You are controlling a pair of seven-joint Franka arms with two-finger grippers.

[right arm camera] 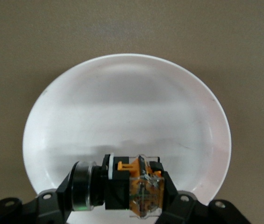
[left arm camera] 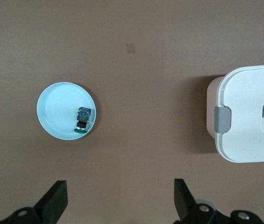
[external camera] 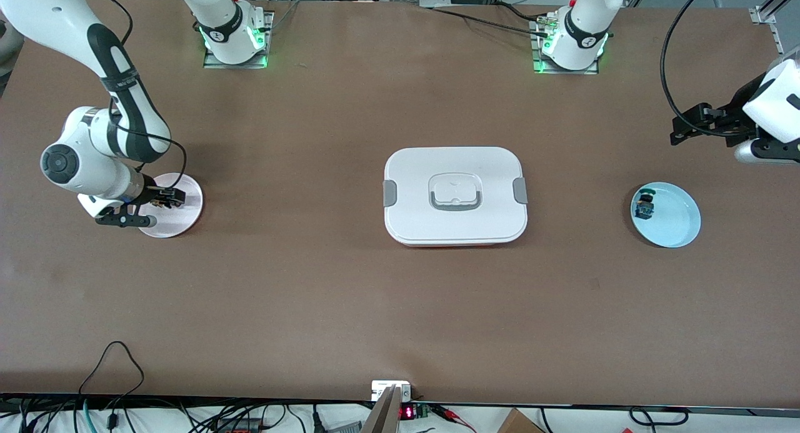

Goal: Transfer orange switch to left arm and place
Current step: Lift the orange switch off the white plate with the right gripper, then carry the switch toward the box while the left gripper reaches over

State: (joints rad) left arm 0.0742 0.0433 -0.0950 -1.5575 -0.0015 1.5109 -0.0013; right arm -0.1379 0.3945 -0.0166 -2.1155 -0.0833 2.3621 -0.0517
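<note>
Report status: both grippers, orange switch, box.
Right gripper shut on orange push-button switch, over white plate. Left gripper open, waiting near pale blue plate. Large white lidded box mid-table between arms.

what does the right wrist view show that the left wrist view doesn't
Only the right wrist view shows the orange switch, gripped between the right gripper fingers over a white plate. Only the left wrist view shows the box, a light blue plate holding a switch with blue-green parts, and the open left gripper above bare table. Both show the brown table and no sign of the other arm.
</note>
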